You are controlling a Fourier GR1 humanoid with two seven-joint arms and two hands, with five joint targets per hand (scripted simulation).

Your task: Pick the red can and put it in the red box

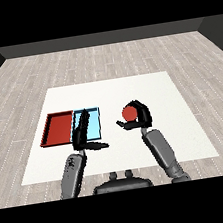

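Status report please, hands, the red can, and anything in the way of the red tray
Right hand shut on red can, right of both trays. Left hand open, fingers straight, over light blue tray. Red tray holds nothing. Left hand sits in the can's path.

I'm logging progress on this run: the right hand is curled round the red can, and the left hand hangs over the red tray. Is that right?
Not quite. In the head view the left hand hangs over the light blue tray, not the red tray. The right hand is indeed curled round the red can.
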